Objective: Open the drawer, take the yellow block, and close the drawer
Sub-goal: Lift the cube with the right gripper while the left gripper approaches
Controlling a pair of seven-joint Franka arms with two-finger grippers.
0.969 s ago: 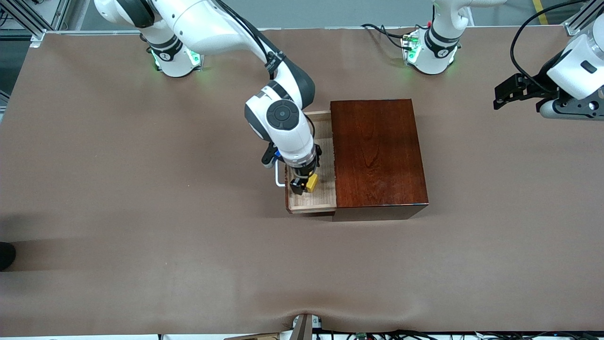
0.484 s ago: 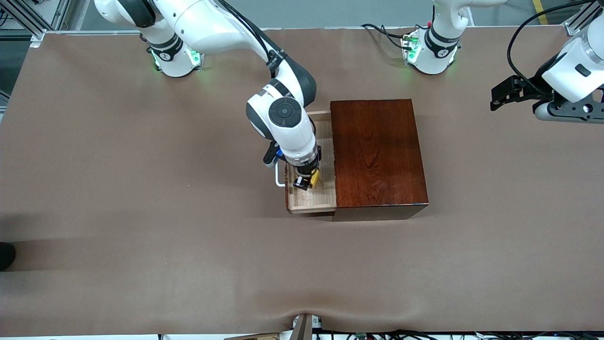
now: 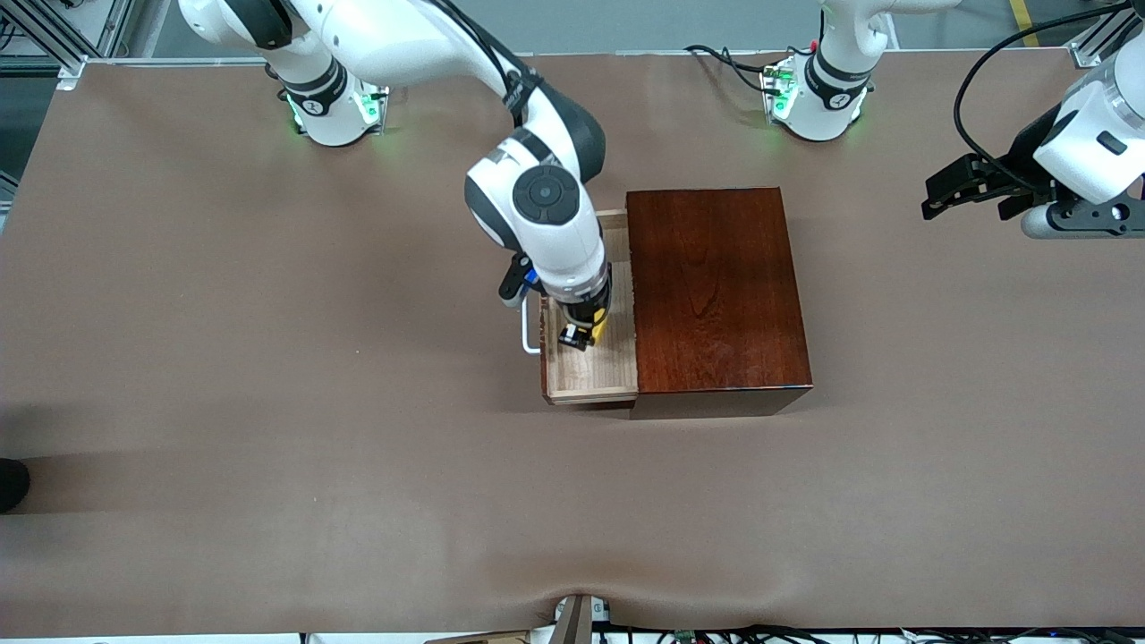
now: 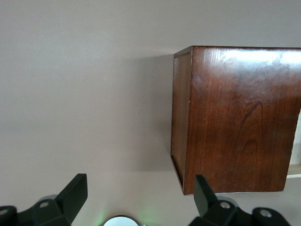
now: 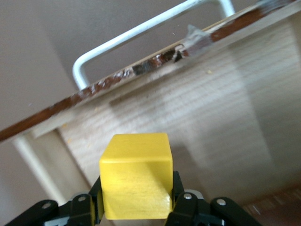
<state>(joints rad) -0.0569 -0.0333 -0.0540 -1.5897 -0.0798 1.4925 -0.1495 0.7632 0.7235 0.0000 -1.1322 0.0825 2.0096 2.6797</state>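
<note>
yellow block (image 5: 136, 175) | clamped in right gripper (image 5: 136, 207) | over open drawer (image 3: 590, 371)

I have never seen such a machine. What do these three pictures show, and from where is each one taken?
They show two white robot arms at a brown table. One picture looks down from a high camera facing the robots. The other two come from small cameras on the arms' wrists. On the table stands a dark wooden box with its drawer pulled out. The right hand is over the drawer and grips a small yellow block between its fingers. The left hand waits open, up over the table at its own end, and its camera looks down at the box.
</note>
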